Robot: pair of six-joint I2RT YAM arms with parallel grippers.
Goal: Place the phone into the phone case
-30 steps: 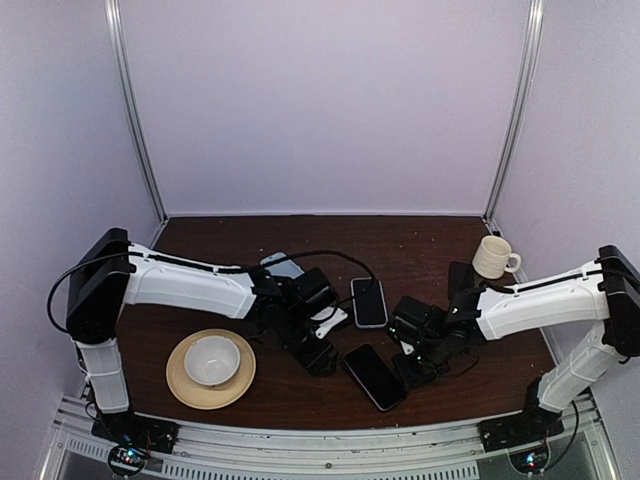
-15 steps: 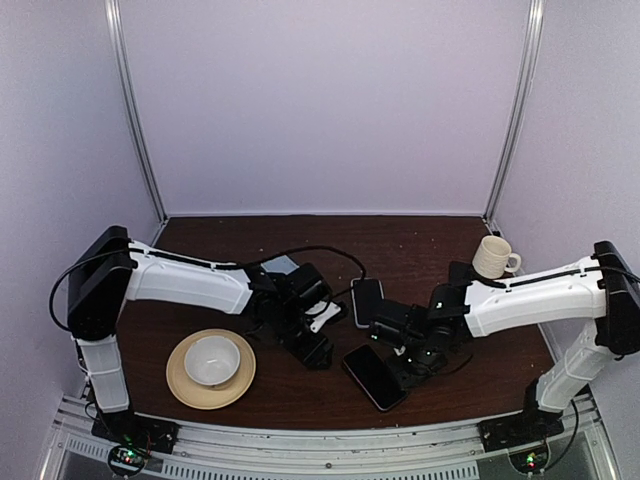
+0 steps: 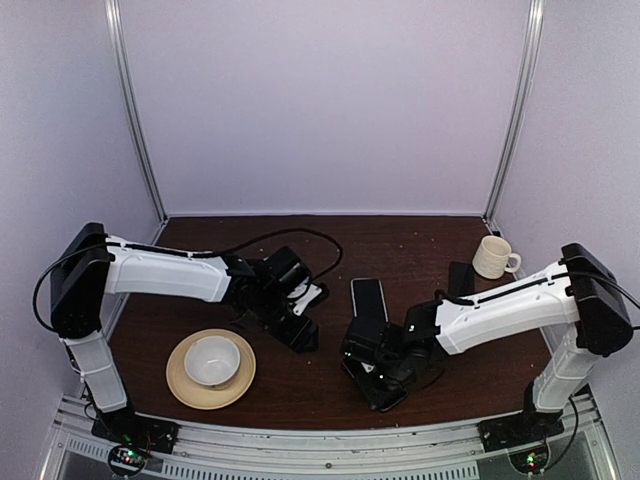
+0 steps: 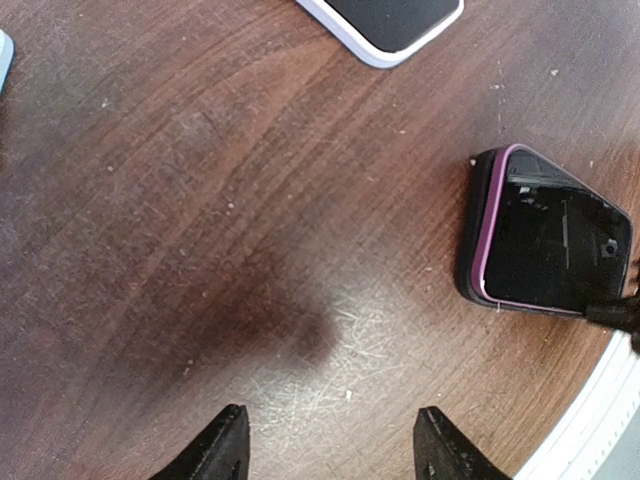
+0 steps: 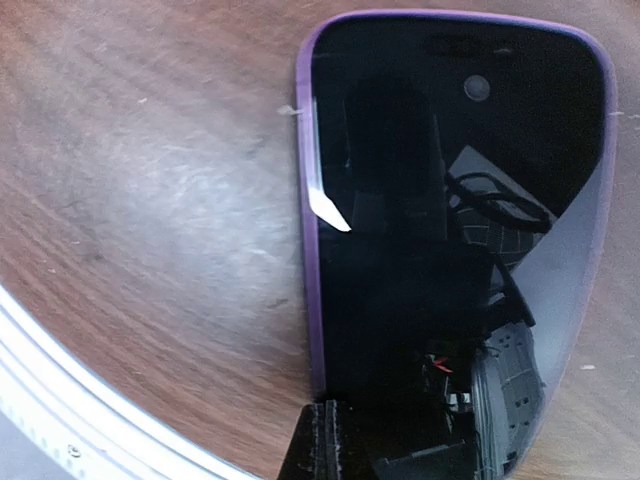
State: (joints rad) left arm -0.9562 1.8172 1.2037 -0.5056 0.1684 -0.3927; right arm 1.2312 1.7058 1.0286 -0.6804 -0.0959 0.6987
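My right end effector (image 5: 335, 430), pinched shut and empty, sits at the end of the phone (image 5: 450, 200), which lies flat near the front edge of the surface (image 3: 300, 388). I judge it best to press it slowly and squarely down into the phone case (image 3: 368, 298). My left end effector (image 4: 335, 455) hangs half-open, empty.

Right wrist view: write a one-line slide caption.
Shut right gripper at one end of the phone, lying screen-up on the wooden table.
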